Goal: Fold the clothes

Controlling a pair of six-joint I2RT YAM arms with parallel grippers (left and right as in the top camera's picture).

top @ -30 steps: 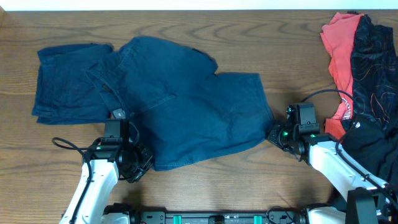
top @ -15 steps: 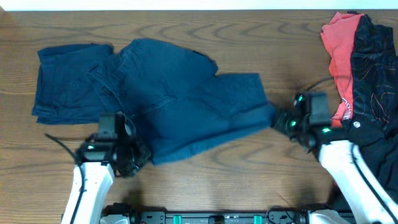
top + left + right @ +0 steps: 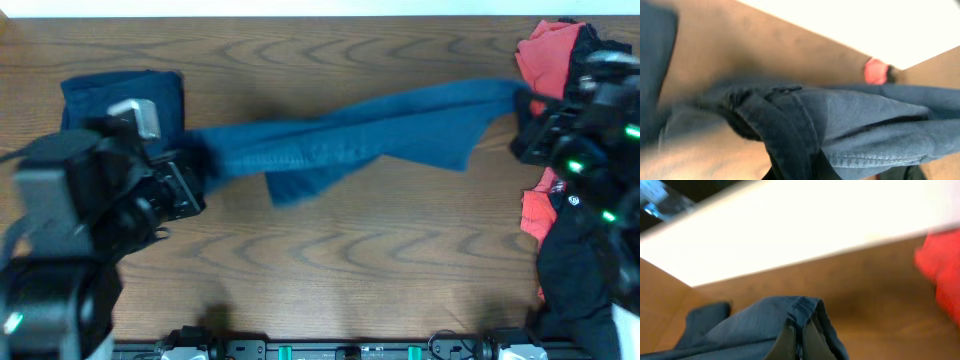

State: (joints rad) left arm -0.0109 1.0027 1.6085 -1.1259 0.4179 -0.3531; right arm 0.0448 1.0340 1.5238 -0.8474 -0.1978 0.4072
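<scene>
1. Overhead view: we see the blue shorts lifted off the table and strung in a sagging band from the left to the far right. The left gripper is clamped on their left end and the right gripper on their right end. Both arms are raised and blurred. A folded blue piece lies at the far left, partly behind the left arm. A pile of red and black clothes sits at the right edge.
2. Left wrist view: the shorts bunch at the bottom edge and run away to the right above the table. Cloth hides the fingers, so we judge the grip from the pull of the fabric.
3. Right wrist view: a stitched hem of the shorts is pinched between the dark fingers at the bottom edge.
4. We judge this to be the shake-out step, spreading the shorts before any fold. The next move calls for lowering both ends together onto the bare wood near the middle, keeping the cloth taut and clear of the pile.
</scene>
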